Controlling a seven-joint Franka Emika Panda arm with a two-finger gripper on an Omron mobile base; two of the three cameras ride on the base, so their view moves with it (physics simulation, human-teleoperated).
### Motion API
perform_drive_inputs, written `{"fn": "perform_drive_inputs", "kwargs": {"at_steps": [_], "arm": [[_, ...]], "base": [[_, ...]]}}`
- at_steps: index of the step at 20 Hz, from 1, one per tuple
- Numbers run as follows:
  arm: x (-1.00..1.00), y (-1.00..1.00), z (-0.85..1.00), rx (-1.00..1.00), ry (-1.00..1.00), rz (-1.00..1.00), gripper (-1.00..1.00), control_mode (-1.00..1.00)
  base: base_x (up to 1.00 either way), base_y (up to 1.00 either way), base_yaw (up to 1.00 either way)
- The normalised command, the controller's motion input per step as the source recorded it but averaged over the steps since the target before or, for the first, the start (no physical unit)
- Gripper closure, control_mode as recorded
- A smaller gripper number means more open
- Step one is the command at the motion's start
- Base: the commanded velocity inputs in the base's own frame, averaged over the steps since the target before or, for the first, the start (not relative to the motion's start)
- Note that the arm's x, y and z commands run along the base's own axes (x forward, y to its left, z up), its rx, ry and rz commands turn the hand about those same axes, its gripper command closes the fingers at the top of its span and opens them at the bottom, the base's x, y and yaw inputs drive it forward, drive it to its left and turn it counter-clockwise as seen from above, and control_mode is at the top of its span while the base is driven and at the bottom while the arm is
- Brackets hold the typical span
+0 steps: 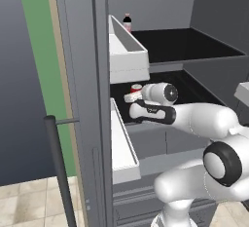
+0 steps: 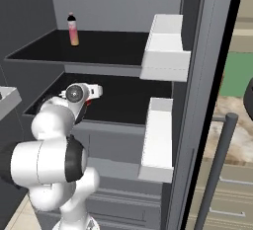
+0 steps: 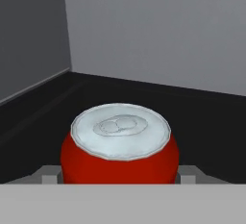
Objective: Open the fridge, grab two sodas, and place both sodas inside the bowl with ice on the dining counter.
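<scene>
Red and close under the hand camera, the can (image 3: 120, 148) sits between the gripper (image 3: 120, 176) fingers (image 3: 48, 175), one pad at each flank. They look pressed to its sides, so you appear to hold it (contact itself is hard to confirm). It stands on the lower black shelf (image 2: 128, 100) of the open fridge (image 1: 82, 99), around the middle of the shelf's depth. Before you lift, check the grip is snug and centred on the can's body, then raise it straight and draw back clear of the white door bin (image 1: 124, 148). Keep it upright on the way out. On the upper shelf, left of centre, waits the pink bottle (image 2: 73, 29), your second pick.
</scene>
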Motion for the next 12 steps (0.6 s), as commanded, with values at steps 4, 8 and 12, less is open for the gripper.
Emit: {"fn": "perform_drive_inputs", "kwargs": {"at_steps": [4,8,12], "arm": [[-0.53,-0.22,0.1,0.0,0.0,0.0,1.0,-1.0],[-0.69,-0.11,0.43,0.0,0.01,0.0,1.0,-1.0],[-0.44,-0.01,0.7,-0.06,0.12,-0.02,1.0,-1.0]], "base": [[0.0,0.0,0.0],[0.0,0.0,0.0],[0.0,0.0,0.0]]}}
